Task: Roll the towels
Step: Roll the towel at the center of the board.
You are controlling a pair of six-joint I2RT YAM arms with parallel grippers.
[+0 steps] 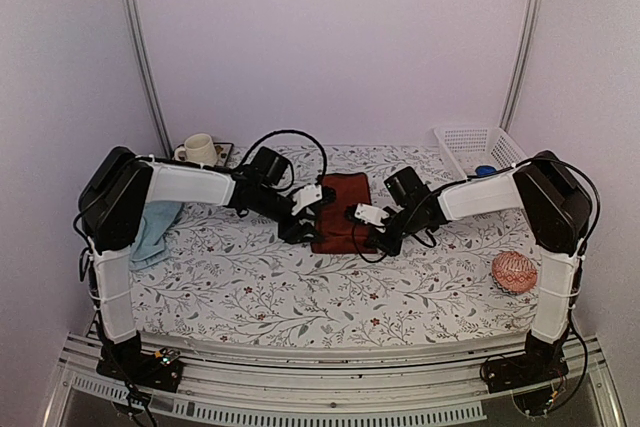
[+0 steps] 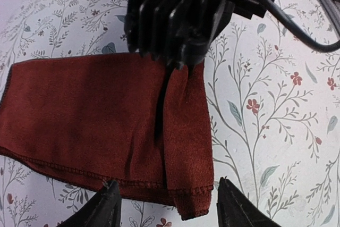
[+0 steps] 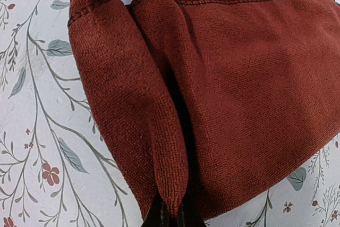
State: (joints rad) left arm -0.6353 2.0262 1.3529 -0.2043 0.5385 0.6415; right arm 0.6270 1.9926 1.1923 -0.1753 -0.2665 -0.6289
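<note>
A: How far along?

B: Early, I'd say. Both towels are on the worktop [image 1: 300,297] and neither is rolled.

A: Red towel?

B: The red towel [image 1: 340,209] is mid-worktop, toward the far edge, and mostly flat. One end is raised into a single soft fold. That's a first turn at best, not a roll.

A: Blue towel?

B: The blue towel [image 1: 155,232] is bunched at the left edge, partly under the left arm. It looks untouched.

A: Hands?

B: The right hand [image 3: 171,213] is pinched tight on the raised fold of the red towel. The left hand [image 2: 167,206] has its fingers apart, straddling a corner of the same towel. It grips nothing that I can see.

A: What's left?

B: Nearly everything, by my read. The red towel needs that fold carried across its full length and tightened. After that, the blue towel needs spreading out and rolling from scratch.

A: Anything done?

B: Only the start of red.
</note>
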